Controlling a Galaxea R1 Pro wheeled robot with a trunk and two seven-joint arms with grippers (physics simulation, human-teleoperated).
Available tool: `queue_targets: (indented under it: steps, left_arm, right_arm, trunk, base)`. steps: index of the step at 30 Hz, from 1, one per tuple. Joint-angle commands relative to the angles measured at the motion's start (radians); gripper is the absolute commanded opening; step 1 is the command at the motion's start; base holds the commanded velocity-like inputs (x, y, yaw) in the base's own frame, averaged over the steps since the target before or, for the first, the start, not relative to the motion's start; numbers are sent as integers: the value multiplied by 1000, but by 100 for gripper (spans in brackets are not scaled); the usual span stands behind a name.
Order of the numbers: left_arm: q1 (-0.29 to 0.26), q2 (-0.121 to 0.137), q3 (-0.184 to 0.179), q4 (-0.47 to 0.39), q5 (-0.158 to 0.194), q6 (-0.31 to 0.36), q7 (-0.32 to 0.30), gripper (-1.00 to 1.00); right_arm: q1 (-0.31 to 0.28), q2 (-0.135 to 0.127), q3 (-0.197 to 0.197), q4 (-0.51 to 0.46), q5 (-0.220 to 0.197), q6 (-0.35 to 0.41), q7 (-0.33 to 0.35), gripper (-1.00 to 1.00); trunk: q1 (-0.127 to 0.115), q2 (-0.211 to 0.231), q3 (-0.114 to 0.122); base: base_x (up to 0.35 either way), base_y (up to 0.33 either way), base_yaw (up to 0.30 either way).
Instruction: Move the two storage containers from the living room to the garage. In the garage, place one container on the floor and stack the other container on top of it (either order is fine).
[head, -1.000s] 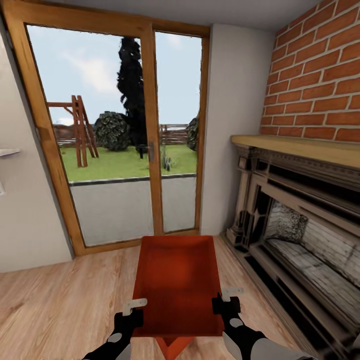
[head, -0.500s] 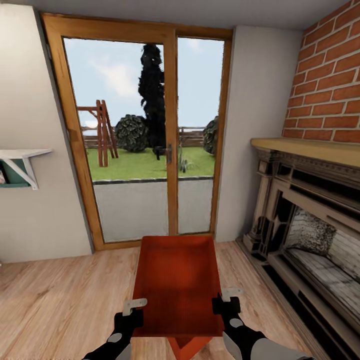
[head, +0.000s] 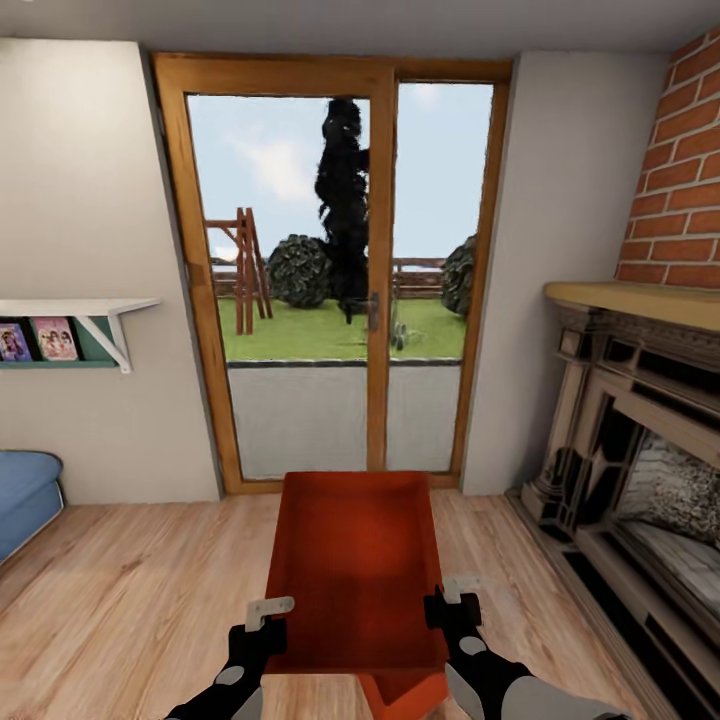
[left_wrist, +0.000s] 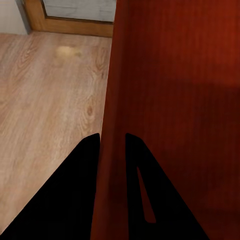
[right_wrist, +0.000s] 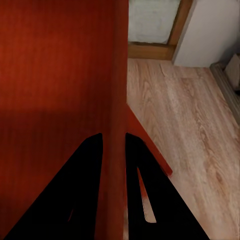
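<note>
Left hand (head: 262, 616) pinches the left wall of the upper storage container (head: 355, 560); right hand (head: 447, 600) pinches the right wall. In each wrist view the fingers straddle the thin wall, nearly closed. The container is held above the living room's wood floor (head: 130, 590). A second container (head: 400, 692) shows beneath. Judged light, rigid and thin-walled; grip both side walls evenly.

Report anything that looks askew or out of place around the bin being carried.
One thing: a second red-orange container sits beneath the held storage container, turned at an angle so a corner pokes out below it. The left gripper and right gripper each clamp a side wall evenly. Nothing spilled or damaged.
</note>
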Motion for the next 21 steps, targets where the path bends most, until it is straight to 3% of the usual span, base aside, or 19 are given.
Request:
queue_targets:
  steps: [1,10,21]
  left_arm:
    - [-1,5,10,-3,-11,2,9,-100]
    - [-1,5,10,0,-10,2,9,-100]
    - [-1,5,11,1,-5,2,9,-100]
  right_arm:
    - [-1,0,-41,-1,6,3,3,-100]
    - [-1,0,-41,-1,6,3,3,-100]
    - [-1,1,-41,-1,6,3,3,-100]
  trunk:
    - [0,-1,0]
    - [0,-1,7]
    - [0,-1,7]
  base:
    - [0,0,233]
    - [0,-22,208]
    - [0,-239,15]
